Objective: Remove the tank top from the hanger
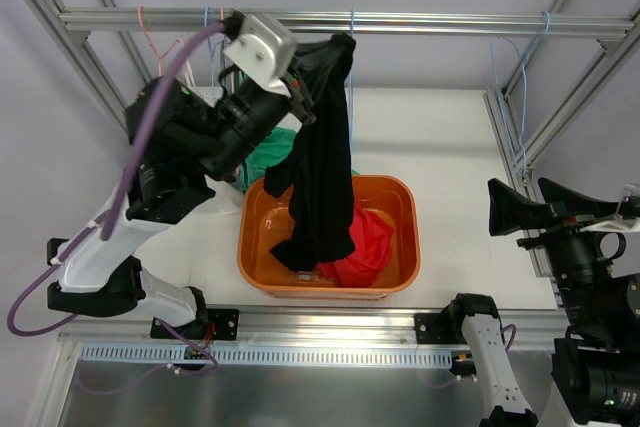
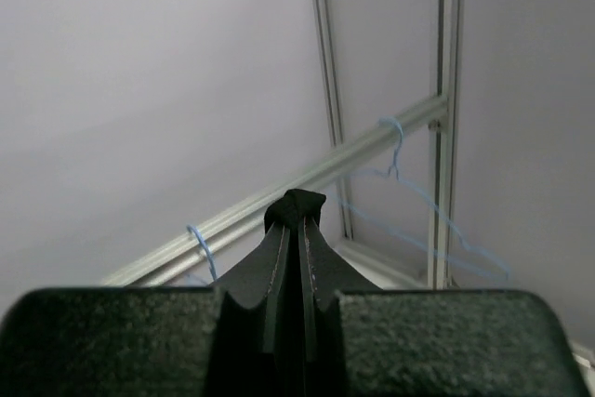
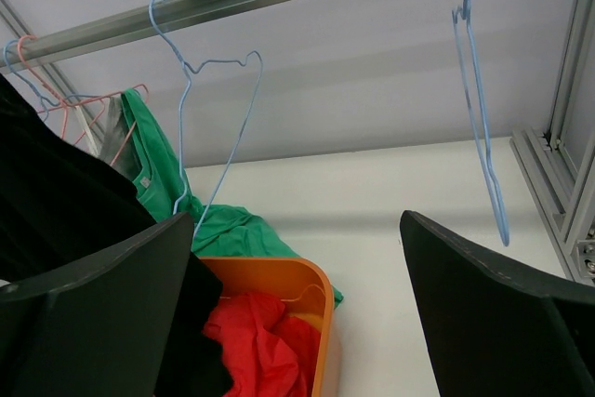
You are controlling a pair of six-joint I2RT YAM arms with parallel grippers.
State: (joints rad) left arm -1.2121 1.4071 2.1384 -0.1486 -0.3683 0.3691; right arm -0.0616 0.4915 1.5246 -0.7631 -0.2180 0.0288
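**Step in hand:** pulling the garment off the hanger.

The left gripper point(image 1: 300, 97) is raised to just below the rail point(image 1: 430, 22) and is closed on a fold of the black tank top point(image 1: 322, 167). The tank top hangs from that pinch, and its upper corner is beside the blue hanger point(image 1: 351, 27). Its lower end drapes into the orange bin point(image 1: 405, 192) on the counter point(image 1: 450, 137), over a red garment point(image 1: 368, 245). The right gripper point(image 1: 528, 205) is spread wide, holds nothing, and sits well apart at the right side.

**Judgement:** I rate the task as near its end. The next move calls for letting the cloth fall into the bin.

**View differences:**
- **Left wrist view:** it confirms the grip — a tip of black cloth shows between the closed fingers point(image 2: 260, 271).
- **Right wrist view:** it shows the hanger wire best. Its upper part is bare, with a green garment point(image 3: 149, 155) behind it, and its lower end meets the black cloth. No strap is on it.
- **Overhead view:** it alone shows both arms.
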